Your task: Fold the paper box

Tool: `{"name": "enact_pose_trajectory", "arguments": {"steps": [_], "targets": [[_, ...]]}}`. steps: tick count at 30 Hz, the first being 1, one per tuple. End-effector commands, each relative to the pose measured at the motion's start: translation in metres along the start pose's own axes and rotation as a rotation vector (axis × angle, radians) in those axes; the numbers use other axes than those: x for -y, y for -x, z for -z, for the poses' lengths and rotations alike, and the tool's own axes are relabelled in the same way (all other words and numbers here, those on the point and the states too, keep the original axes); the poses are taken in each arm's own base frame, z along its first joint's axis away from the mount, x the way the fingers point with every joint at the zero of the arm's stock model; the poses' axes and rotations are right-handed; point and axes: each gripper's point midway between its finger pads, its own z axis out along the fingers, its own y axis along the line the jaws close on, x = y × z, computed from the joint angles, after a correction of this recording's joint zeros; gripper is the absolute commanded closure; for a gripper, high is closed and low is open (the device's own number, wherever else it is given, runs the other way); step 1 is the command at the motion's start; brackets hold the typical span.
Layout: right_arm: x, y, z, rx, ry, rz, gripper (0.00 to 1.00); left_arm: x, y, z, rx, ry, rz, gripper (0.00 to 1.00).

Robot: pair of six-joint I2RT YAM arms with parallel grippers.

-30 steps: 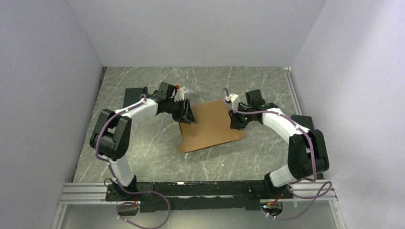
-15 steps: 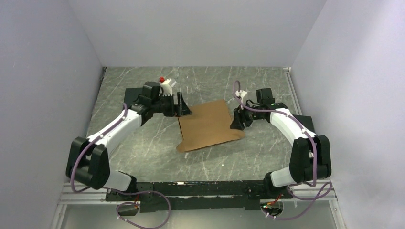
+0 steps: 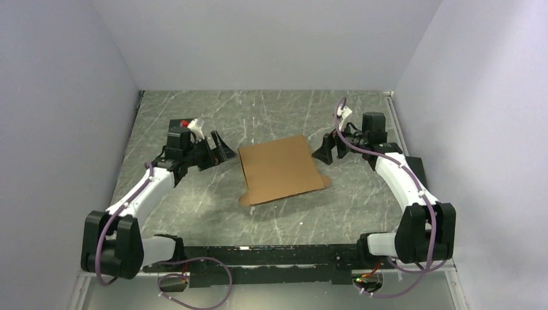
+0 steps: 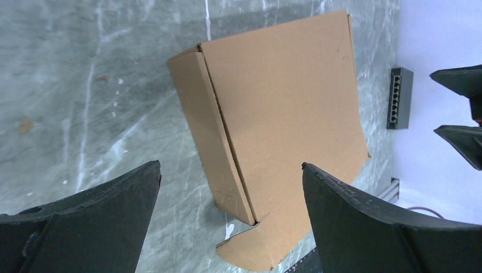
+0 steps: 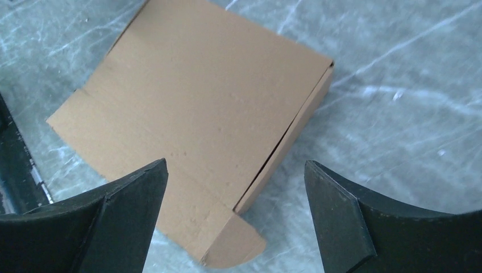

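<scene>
The paper box (image 3: 279, 169) lies closed on the grey marbled table, a flat brown cardboard lid on top with rounded tabs sticking out at its near corners. My left gripper (image 3: 220, 147) is open and hangs apart from the box's left wall. My right gripper (image 3: 326, 150) is open, just off the right wall. In the left wrist view the box (image 4: 278, 114) sits beyond the wide-spread left gripper (image 4: 230, 166), nothing between the jaws. In the right wrist view the box (image 5: 193, 114) lies below the open right gripper (image 5: 236, 162), untouched.
Pale walls close the table in on the left, back and right. An aluminium rail (image 3: 271, 258) with the arm bases runs along the near edge. A small black strip (image 4: 399, 96) sits at the foot of the right wall.
Both grippers have opened and let go of the box's sides. The left arm has drawn back to the left, the right arm to the right and back. The box stays put.
</scene>
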Motion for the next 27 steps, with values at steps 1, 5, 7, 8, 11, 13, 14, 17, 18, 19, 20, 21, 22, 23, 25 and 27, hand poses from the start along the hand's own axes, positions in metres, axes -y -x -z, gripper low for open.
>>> {"name": "enact_pose_trajectory", "arguments": {"steps": [1, 5, 7, 8, 11, 13, 14, 17, 18, 19, 20, 21, 22, 23, 25, 27], "targets": [[0.001, 0.036, 0.000, 0.111, 0.019, 0.116, 0.04, 0.002, 0.033, 0.028, 0.155, 0.098, -0.055, 0.00], [-0.003, 0.024, -0.011, 0.111, 0.070, 0.034, 0.03, -0.003, 0.034, 0.041, 0.238, 0.126, -0.040, 0.00], [-0.003, 0.017, -0.013, 0.117, 0.071, 0.010, 0.04, -0.010, 0.030, 0.042, 0.268, 0.137, 0.009, 0.00], [-0.003, 0.013, -0.014, 0.115, 0.073, -0.007, 0.04, -0.011, 0.028, 0.040, 0.275, 0.127, 0.022, 0.00], [-0.001, 0.003, -0.018, 0.103, 0.085, -0.049, 0.04, -0.010, 0.014, 0.031, 0.246, 0.063, 0.061, 0.01], [0.005, -0.003, -0.021, 0.093, 0.089, -0.080, 0.04, -0.003, 0.008, 0.024, 0.220, -0.004, 0.073, 0.00], [0.007, -0.005, -0.022, 0.087, 0.099, -0.093, 0.04, 0.000, 0.005, 0.021, 0.204, -0.030, 0.075, 0.00], [0.012, -0.013, -0.023, 0.070, 0.108, -0.120, 0.04, 0.006, 0.001, 0.013, 0.160, -0.079, 0.078, 0.00], [0.014, -0.014, -0.023, 0.069, 0.105, -0.125, 0.04, 0.005, -0.001, 0.011, 0.148, -0.084, 0.083, 0.01], [0.016, -0.014, -0.023, 0.070, 0.101, -0.131, 0.04, 0.006, -0.002, 0.009, 0.140, -0.092, 0.085, 0.00], [0.018, -0.014, -0.022, 0.072, 0.097, -0.139, 0.04, 0.006, -0.003, 0.006, 0.130, -0.101, 0.091, 0.00], [0.018, -0.014, -0.023, 0.074, 0.097, -0.149, 0.04, 0.006, -0.005, 0.004, 0.123, -0.110, 0.101, 0.01], [0.019, -0.014, -0.024, 0.074, 0.099, -0.162, 0.04, 0.005, -0.007, 0.001, 0.115, -0.118, 0.114, 0.00], [0.026, -0.017, -0.021, 0.081, 0.084, -0.197, 0.04, 0.005, -0.009, -0.002, 0.106, -0.132, 0.126, 0.01], [0.029, -0.023, -0.024, 0.070, 0.090, -0.237, 0.05, 0.009, -0.013, -0.008, 0.089, -0.184, 0.131, 0.01], [0.030, -0.029, -0.028, 0.058, 0.103, -0.279, 0.06, 0.013, -0.015, -0.012, 0.073, -0.229, 0.134, 0.00]]}}
